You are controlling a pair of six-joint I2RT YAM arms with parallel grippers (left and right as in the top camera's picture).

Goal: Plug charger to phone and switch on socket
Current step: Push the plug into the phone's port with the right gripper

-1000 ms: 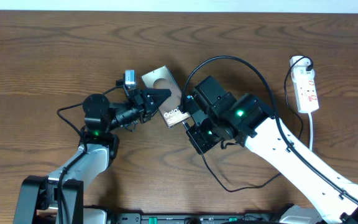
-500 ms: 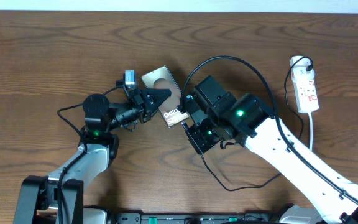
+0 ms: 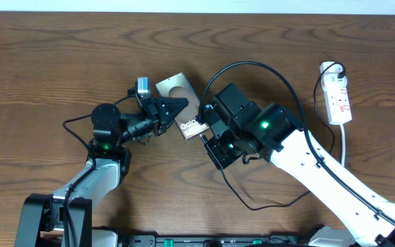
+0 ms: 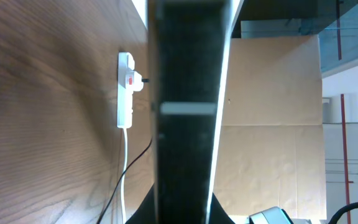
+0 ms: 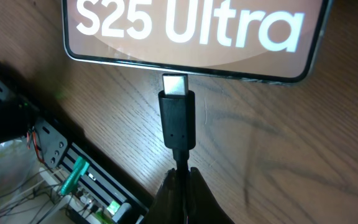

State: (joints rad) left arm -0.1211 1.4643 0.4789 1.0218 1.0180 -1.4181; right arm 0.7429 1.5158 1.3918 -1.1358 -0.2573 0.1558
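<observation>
- Right gripper (image 5: pixel 180 179) was pinched shut on the charger (image 5: pixel 178 121) cable, its connector tip touching the phone (image 5: pixel 191 37) edge.
- Left gripper (image 3: pixel 175 106) clamped the phone (seen edge-on from its wrist).
- Well right of the phone, the socket (image 3: pixel 337 96) lay on the counter (image 3: pixel 60 62).

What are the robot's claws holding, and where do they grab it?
The left claw grips the phone by its edge. The right claw pinches the charger cable just behind its connector tip.

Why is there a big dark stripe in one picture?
Left wrist view: the phone, held edge-on, sits right in front of the lens, blurred; the socket behind is sharp. Right wrist view: the charger tip and the phone look crisp.
</observation>
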